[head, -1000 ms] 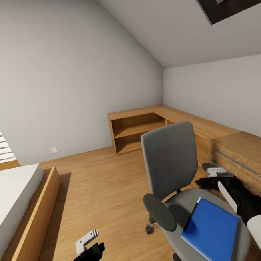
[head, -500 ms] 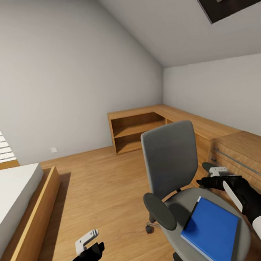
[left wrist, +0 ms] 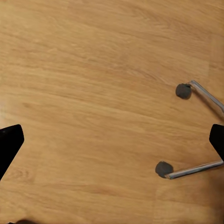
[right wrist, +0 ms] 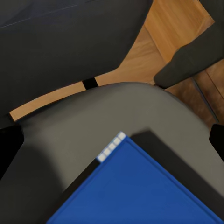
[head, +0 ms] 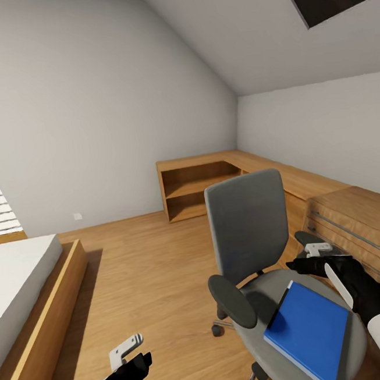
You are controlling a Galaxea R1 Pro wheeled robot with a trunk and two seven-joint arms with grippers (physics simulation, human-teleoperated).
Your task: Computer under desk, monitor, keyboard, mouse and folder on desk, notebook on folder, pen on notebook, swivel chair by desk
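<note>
Head view: the swivel chair [head: 262, 264] stands at the near right on the wood floor [head: 146, 276], its grey back upright and its seat facing the robot. The blue folder [head: 307, 332] lies flat on the seat, toward its right side, one corner pointing at the backrest. The right gripper [head: 317, 257] hovers just past the far right corner of the folder, near the right armrest; whether its fingers are apart or together cannot be told here. The left gripper [head: 128, 350] hangs low at the near left over bare floor, well apart from the chair, fingers apart. A bed [head: 24, 283] sits at the left, and a light-wood shelf unit [head: 198, 186] runs along the far and right walls.

Left wrist view: floor [left wrist: 93, 93], plus two chrome legs of the chair base with black casters [left wrist: 164, 169]. The dark fingertips stand at opposite edges, wide apart and empty.

Right wrist view: the folder's [right wrist: 140, 191] corner close up on the grey seat [right wrist: 56, 154], with the armrest [right wrist: 191, 60] beyond. The fingertips show at both edges, spread, gripping nothing
</note>
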